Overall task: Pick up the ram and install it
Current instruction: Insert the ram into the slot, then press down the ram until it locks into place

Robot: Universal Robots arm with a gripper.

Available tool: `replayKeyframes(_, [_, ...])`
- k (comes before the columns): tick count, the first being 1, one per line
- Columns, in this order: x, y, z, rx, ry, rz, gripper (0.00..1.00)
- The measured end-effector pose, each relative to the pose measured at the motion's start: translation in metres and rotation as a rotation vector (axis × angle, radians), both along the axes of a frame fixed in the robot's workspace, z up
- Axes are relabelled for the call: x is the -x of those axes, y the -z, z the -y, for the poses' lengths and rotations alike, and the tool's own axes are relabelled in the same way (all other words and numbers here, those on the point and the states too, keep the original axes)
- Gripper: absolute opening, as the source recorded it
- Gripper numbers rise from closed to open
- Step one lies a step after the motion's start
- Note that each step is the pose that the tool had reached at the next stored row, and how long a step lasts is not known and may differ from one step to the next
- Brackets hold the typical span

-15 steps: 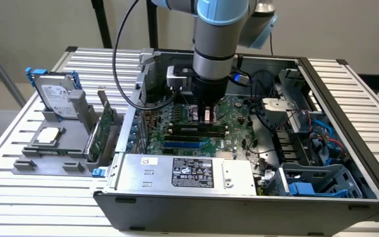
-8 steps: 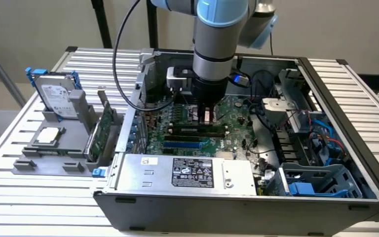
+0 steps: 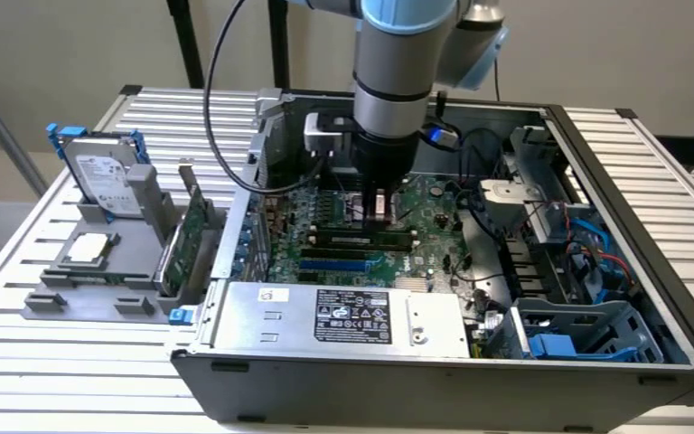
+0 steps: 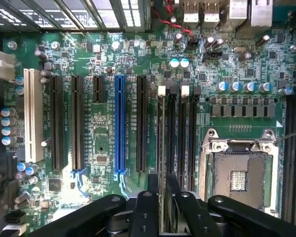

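My gripper [image 3: 378, 210] hangs inside the open computer case, just above the motherboard [image 3: 347, 231]. In the wrist view its two black fingers [image 4: 148, 205] are shut on the ram [image 4: 163, 210]. The ram appears edge-on as a thin green strip between them. It lines up with the memory slots [image 4: 177, 138], which have white latches, and sits over the slot nearest the long black expansion slot. I cannot tell whether its lower edge touches the slot. In the exterior view the ram [image 3: 379, 204] is a long dark strip under the wrist.
Beside the memory slots lie the open CPU socket [image 4: 239, 175] and a blue expansion slot [image 4: 120, 123]. Outside the case, a grey holder [image 3: 82, 289] carries the hard drive with blue rails [image 3: 100, 172], a green expansion card [image 3: 191, 237] and a processor [image 3: 88, 249]. Cables [image 3: 492, 203] crowd the case's right side.
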State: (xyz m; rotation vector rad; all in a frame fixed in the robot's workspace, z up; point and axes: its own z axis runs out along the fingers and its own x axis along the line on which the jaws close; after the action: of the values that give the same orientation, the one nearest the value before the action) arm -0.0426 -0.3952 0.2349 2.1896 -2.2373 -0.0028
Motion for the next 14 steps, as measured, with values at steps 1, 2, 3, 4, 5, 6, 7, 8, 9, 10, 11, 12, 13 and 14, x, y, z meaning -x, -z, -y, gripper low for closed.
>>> replayKeyframes(1, [0.0001,-0.0032,0.0,-0.0005,0.0,0.0001,1.0])
replayKeyframes(2, [0.0002,-0.0053,0.0,-0.0009,0.0,0.0001,1.0])
replayKeyframes(3, [0.0003,-0.0067,0.0001,-0.0011,0.0,0.0,1.0])
replayKeyframes(4, [0.0003,-0.0069,0.0,-0.0012,0.0,0.0001,1.0])
replayKeyframes(5, [0.0003,-0.0069,0.0,-0.0012,0.0,0.0001,0.0])
replayKeyframes(6, [0.0003,-0.0069,0.0,-0.0014,0.0,0.0001,0.0])
replayKeyframes(7, [0.0003,-0.0069,0.0,-0.0013,0.0,0.0001,0.0])
replayKeyframes(8, [0.0003,-0.007,0.0,-0.0013,0.0,0.0001,0.0])
replayKeyframes(9, [0.0003,-0.0071,0.0,-0.0012,0.0,0.0001,0.0])
replayKeyframes(10, [0.0003,-0.007,0.0,-0.0012,0.0,0.0001,0.0])
replayKeyframes(11, [0.0003,-0.0071,0.0,-0.0011,0.0,0.0,0.0])
replayKeyframes(12, [0.0003,-0.0071,0.0,-0.0012,0.0,0.0,0.0])
replayKeyframes(13, [0.0003,-0.0072,0.0,-0.0011,0.0,0.0,0.0])
replayKeyframes(14, [0.0003,-0.0072,0.0,-0.0011,0.0,0.0001,0.0])
